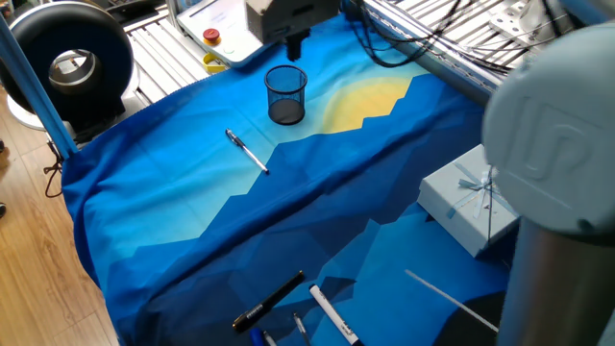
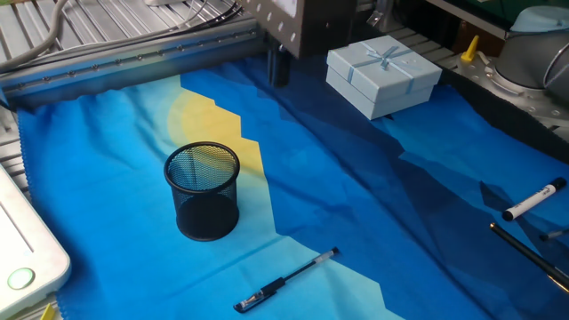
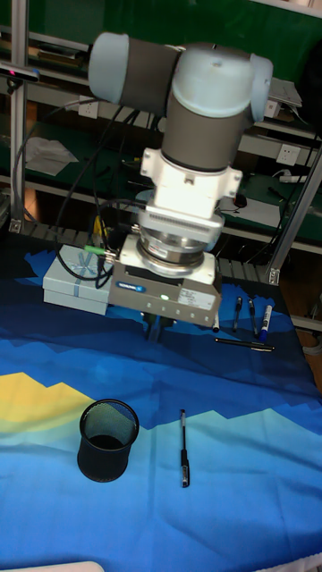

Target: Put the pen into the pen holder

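The pen (image 1: 247, 151) lies flat on the blue cloth, its silvery barrel pointing diagonally, a short way left of and nearer than the pen holder (image 1: 286, 94). That black mesh cup stands upright with nothing in it (image 2: 204, 191). My gripper (image 1: 296, 43) hangs above the cloth behind the pen holder, touching nothing. Its dark fingers (image 2: 280, 67) look pressed together with nothing between them. In the tall fixed view the gripper (image 3: 156, 329) sits above and behind the pen holder (image 3: 107, 440), with the pen (image 3: 183, 447) to the cup's right.
A pale blue gift box (image 1: 471, 202) with a ribbon sits at the cloth's far side. A thick black marker (image 1: 274, 301) and a white marker (image 1: 332, 315) lie near the cloth's edge, with a thin rod (image 1: 452, 303) beside them. A white control pendant borders one corner.
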